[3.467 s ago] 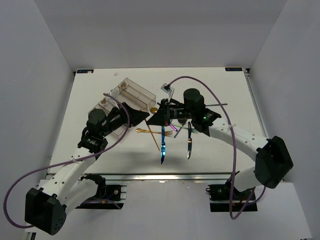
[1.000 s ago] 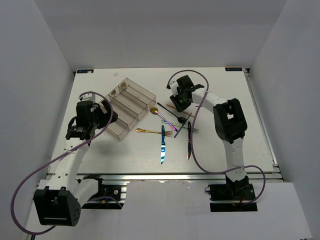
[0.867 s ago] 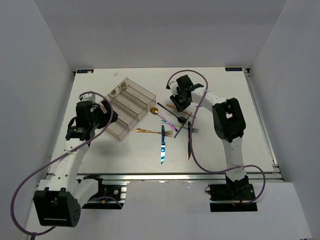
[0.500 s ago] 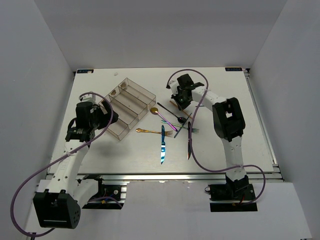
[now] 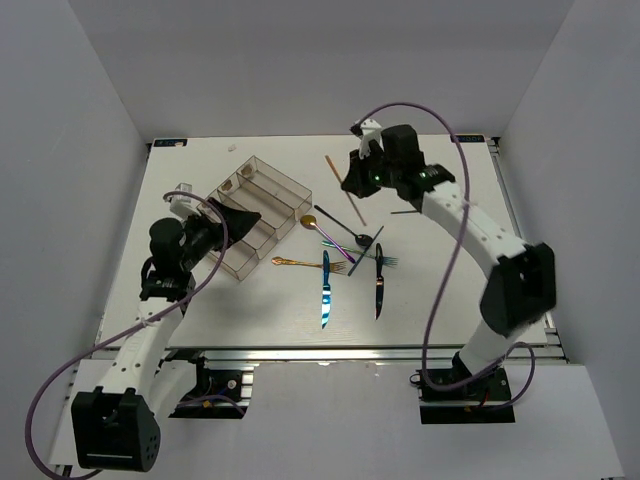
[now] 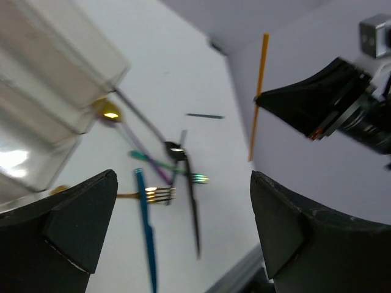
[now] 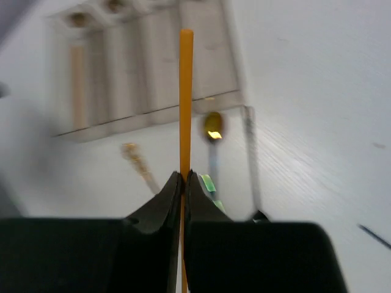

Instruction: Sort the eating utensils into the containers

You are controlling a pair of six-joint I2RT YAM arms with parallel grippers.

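My right gripper [image 5: 349, 186] is shut on a copper-orange chopstick [image 5: 337, 175] and holds it in the air behind the utensil pile; the right wrist view shows its jaws [image 7: 184, 180] pinched on the stick [image 7: 186, 91]. On the table lie a gold spoon [image 5: 309, 221], gold fork [image 5: 296, 263], blue knife [image 5: 324, 295], black knife [image 5: 378, 290], black spoon [image 5: 364, 240] and a thin black chopstick [image 5: 408, 211]. The clear four-compartment tray [image 5: 262, 192] stands at the left. My left gripper [image 5: 243, 217] hangs open over the tray's near side, holding nothing [image 6: 183, 220].
In the left wrist view, the tray's wall [image 6: 55, 79] fills the upper left and the raised chopstick [image 6: 259, 97] hangs beside the right arm's head [image 6: 324, 101]. White enclosure walls ring the table. A blurred pale stick [image 7: 77, 82] seems to lie in one tray compartment.
My right gripper has closed on the orange chopstick and lifted it off the table, the arm swinging up and back. The left arm has leaned in toward the tray.
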